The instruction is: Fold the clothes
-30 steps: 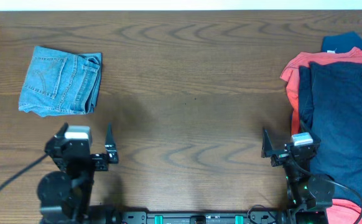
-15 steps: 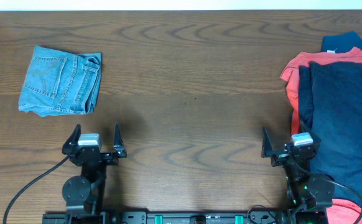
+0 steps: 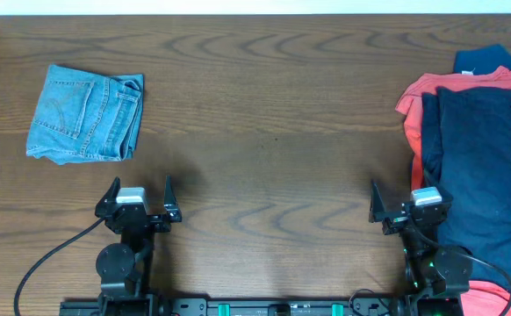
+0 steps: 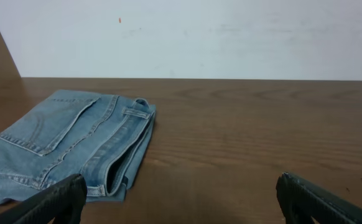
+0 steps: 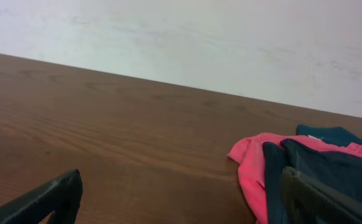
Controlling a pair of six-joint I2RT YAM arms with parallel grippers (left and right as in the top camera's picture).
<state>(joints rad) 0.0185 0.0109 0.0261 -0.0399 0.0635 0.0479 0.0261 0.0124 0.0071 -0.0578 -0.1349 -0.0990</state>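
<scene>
Folded light blue denim jeans [image 3: 85,114] lie at the far left of the table, back pocket up; they also show in the left wrist view [image 4: 69,143]. A pile of clothes lies at the right edge: a navy garment [image 3: 484,158] on top of a coral-red one [image 3: 413,105], with a teal one [image 3: 488,57] behind. The pile shows in the right wrist view [image 5: 305,168]. My left gripper [image 3: 138,195] is open and empty, near the front edge, below the jeans. My right gripper [image 3: 405,204] is open and empty beside the pile's left edge.
The wooden table [image 3: 273,132] runs to a white wall at the back [image 4: 199,37]. A black cable [image 3: 45,263] trails from the left arm at the front left.
My left arm has swung right and turned to face straight ahead, settling near the front edge. The right arm and all garments have not moved.
</scene>
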